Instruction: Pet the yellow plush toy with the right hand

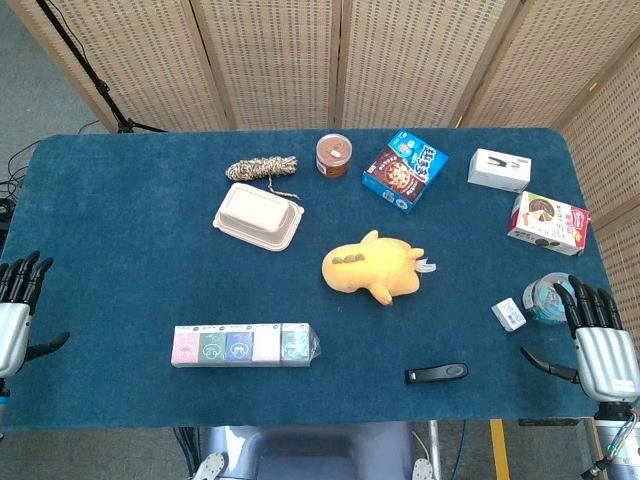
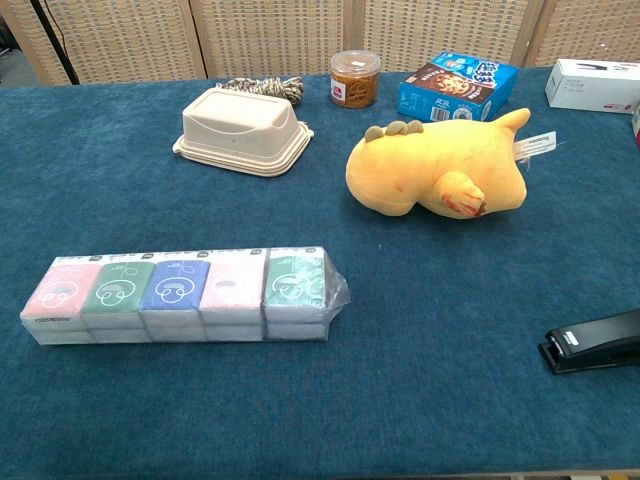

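The yellow plush toy lies on its side near the middle of the blue table, its white tag pointing right; the chest view shows the plush toy with brown spikes on its back. My right hand hovers above the table's front right edge, fingers spread and holding nothing, well to the right of the toy. At the front left edge my left hand is likewise spread and empty. Neither hand appears in the chest view.
A wrapped row of tissue packs lies front left, a black stapler front right. Behind the toy sit a beige lidded box, rope, a jar and a blue snack box. A white box, red box, tape roll and small white item stand right.
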`<act>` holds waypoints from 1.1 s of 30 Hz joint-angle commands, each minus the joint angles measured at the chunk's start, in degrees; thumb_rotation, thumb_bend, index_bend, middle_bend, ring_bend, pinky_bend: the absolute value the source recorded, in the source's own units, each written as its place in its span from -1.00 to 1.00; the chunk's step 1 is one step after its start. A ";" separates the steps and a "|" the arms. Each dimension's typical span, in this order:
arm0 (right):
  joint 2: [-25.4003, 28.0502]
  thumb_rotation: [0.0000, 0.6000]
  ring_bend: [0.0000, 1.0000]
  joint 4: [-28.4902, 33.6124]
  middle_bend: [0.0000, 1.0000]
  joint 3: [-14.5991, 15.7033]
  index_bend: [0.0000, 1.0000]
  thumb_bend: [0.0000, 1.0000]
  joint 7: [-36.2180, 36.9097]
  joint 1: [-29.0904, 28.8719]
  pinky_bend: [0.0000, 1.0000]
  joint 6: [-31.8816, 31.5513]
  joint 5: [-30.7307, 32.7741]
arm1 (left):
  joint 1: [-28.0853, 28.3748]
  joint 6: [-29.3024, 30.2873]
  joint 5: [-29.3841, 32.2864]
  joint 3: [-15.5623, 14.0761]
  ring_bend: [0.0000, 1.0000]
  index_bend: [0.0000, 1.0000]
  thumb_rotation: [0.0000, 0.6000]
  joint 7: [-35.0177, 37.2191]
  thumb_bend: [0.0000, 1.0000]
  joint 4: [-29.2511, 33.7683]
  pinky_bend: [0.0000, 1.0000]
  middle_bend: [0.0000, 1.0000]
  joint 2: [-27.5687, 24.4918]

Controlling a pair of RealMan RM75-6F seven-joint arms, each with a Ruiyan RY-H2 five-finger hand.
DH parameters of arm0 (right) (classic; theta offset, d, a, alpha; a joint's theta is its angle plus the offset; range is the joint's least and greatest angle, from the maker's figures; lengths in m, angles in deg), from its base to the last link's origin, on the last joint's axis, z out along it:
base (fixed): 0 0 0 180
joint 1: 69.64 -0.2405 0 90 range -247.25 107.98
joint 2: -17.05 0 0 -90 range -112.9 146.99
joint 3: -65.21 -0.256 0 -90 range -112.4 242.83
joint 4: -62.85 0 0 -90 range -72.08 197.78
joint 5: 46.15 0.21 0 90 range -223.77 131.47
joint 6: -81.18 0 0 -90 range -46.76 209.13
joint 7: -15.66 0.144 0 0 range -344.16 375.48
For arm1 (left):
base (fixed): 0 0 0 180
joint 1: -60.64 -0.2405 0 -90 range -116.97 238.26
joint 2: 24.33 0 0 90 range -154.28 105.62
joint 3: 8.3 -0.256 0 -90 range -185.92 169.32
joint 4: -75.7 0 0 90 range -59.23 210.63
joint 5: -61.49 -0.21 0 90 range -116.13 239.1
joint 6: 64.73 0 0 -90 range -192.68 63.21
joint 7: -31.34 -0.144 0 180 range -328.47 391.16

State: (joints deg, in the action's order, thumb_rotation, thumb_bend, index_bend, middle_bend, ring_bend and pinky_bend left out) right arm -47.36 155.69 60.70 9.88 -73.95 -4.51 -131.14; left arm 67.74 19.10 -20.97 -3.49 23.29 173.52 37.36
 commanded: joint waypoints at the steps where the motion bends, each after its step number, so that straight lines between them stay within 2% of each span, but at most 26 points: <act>1: -0.06 -1.00 -1.00 -0.08 -1.00 0.03 -1.00 -1.00 -0.22 0.04 -1.00 -0.05 -0.02 | -0.05 -0.01 0.06 -0.02 -1.00 -1.00 1.00 0.75 -1.00 -0.02 -1.00 -1.00 -0.32; 5: -0.33 -1.00 -1.00 -0.32 -1.00 -0.17 -1.00 -1.00 -0.58 -0.14 -1.00 0.27 0.39 | -0.14 0.60 -0.30 0.20 -1.00 -1.00 1.00 1.75 -1.00 0.00 -1.00 -1.00 -0.72; 9: -1.47 -1.00 -1.00 -0.14 -1.00 -2.83 -1.00 -1.00 -3.42 -2.10 -1.00 2.01 3.63 | -0.24 0.53 0.09 0.21 -1.00 -1.00 1.00 2.19 -1.00 0.20 -1.00 -1.00 -0.96; 16: -3.64 -1.00 -1.00 1.68 -1.00 -8.04 -1.00 -1.00 -9.34 -9.72 -1.00 9.87 9.44 | -0.17 0.29 0.84 0.38 -1.00 -1.00 1.00 1.66 -1.00 0.21 -1.00 -1.00 -1.29; 20: -7.61 -1.00 -1.00 2.05 -1.00 -10.37 -1.00 -1.00 -13.41 -14.38 -1.00 13.69 13.32 | 0.11 -0.08 1.24 0.67 -1.00 -1.00 1.00 1.94 -1.00 0.20 -1.00 -1.00 -1.42; 25: -15.12 -1.00 -1.00 -0.04 -1.00 -12.35 -1.00 -1.00 -18.38 -21.11 -1.00 18.97 18.68 | 0.65 -1.32 1.84 0.92 -1.00 -1.00 1.00 3.54 -1.00 -0.10 -1.00 -1.00 -2.04; 33: -28.48 -1.00 -1.00 -9.28 -1.00 -13.64 -0.99 -1.00 -25.52 -30.27 -1.00 22.98 24.47 | 1.56 -3.31 2.15 1.10 -1.00 -1.00 1.00 6.71 -1.00 -1.01 -1.00 -1.00 -3.14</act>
State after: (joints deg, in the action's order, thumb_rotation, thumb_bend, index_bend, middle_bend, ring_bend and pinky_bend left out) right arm -72.19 149.69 47.93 -13.37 -101.73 16.60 -109.04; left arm 69.14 16.02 -18.68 -2.36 29.57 172.64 34.43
